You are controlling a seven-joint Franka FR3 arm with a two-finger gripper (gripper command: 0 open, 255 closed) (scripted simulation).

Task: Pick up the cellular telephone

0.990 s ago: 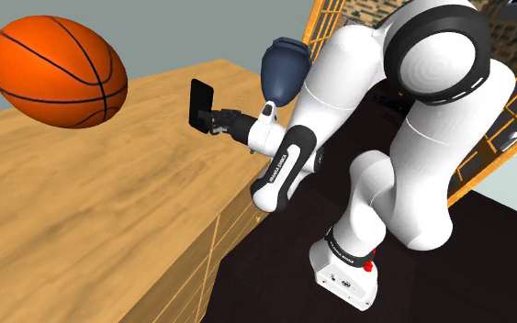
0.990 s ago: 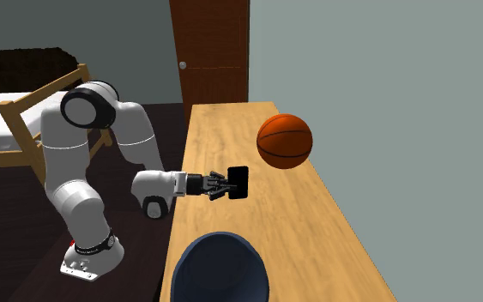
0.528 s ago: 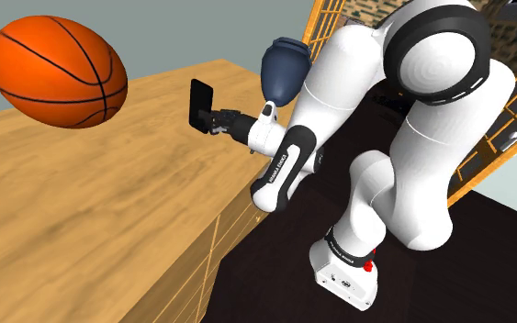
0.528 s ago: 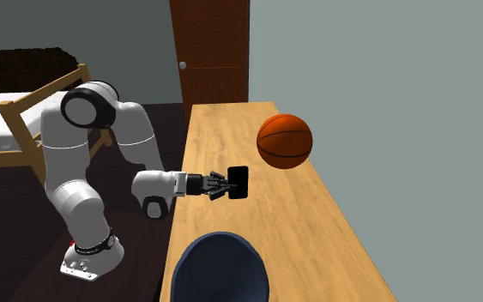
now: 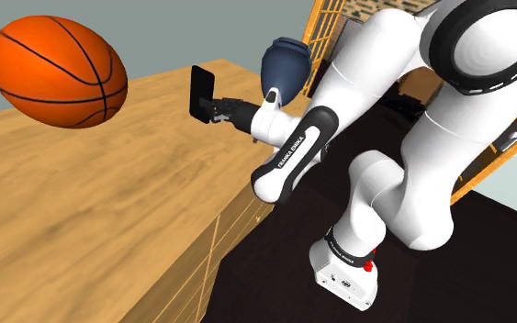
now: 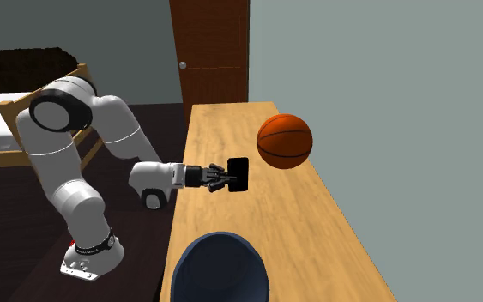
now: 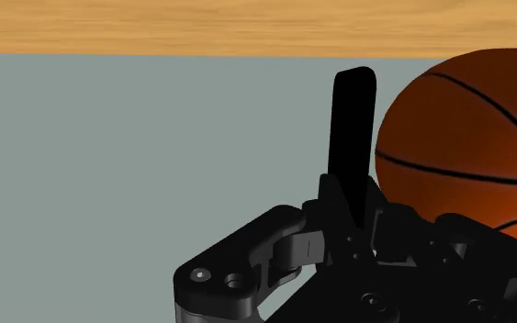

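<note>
Phone (image 5: pixel 201 92) is what you are after, and it is already pinched in the gripper (image 5: pixel 212 108). The jaws stand narrow, closed on its 2 flat faces, which is the only sensible hold on so thin a slab. In the wrist view you see the phone (image 7: pixel 353 138) edge-on, rising straight out from between the jaws with much of its length clear of them, so the grip looks to be near 1 end rather than at the middle. The hand lies roughly level, and the phone (image 6: pixel 238 174) stands on end at its tip, apparently off the table (image 6: pixel 299 232) with nothing under it. I judge the pick made, with the task near its end. Because the hold is off-centre, expect the free end to act as a lever. Keep any further lift slow and do not let the wrist swing. The ball (image 6: pixel 284 141) sits beyond the jaws, near the phone but apart from it, so give yourself room on that side. The blue pot (image 6: pixel 220 268) stands behind the jaws, beside the arm (image 5: pixel 376 110), out of the way of a straight rise.
</note>
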